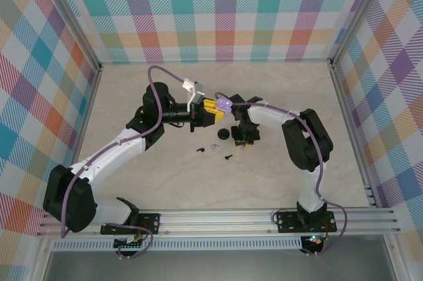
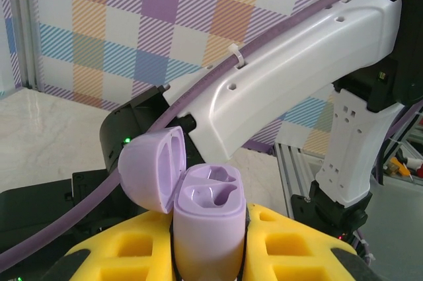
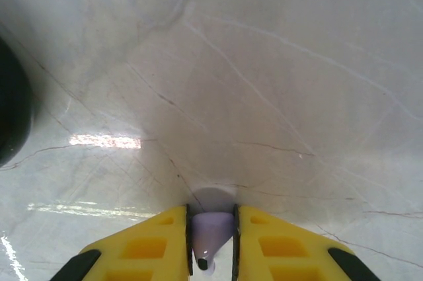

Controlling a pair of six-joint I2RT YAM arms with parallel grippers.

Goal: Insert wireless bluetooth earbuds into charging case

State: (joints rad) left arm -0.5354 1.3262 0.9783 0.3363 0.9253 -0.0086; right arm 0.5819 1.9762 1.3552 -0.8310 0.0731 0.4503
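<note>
My left gripper [image 1: 210, 114] is shut on the pale lilac charging case [image 1: 223, 104], holding it above the table. In the left wrist view the lilac case [image 2: 208, 218] stands upright between the yellow fingers [image 2: 115, 248], its lid [image 2: 151, 170] swung open to the left and both sockets empty. My right gripper [image 1: 243, 141] points down at the table, shut on a lilac earbud [image 3: 211, 231] just above the surface. Two black earbuds [image 1: 200, 149] [image 1: 228, 157] and another lilac earbud [image 1: 215, 145] lie on the table. A round black case [image 1: 223, 134] sits beside them.
The black case [image 3: 10, 116] shows at the left edge of the right wrist view. The right arm's white link [image 2: 284, 63] crosses close behind the lilac case. Checkered walls enclose the marble table [image 1: 277, 82]; a metal rail [image 1: 218, 218] runs along the near edge.
</note>
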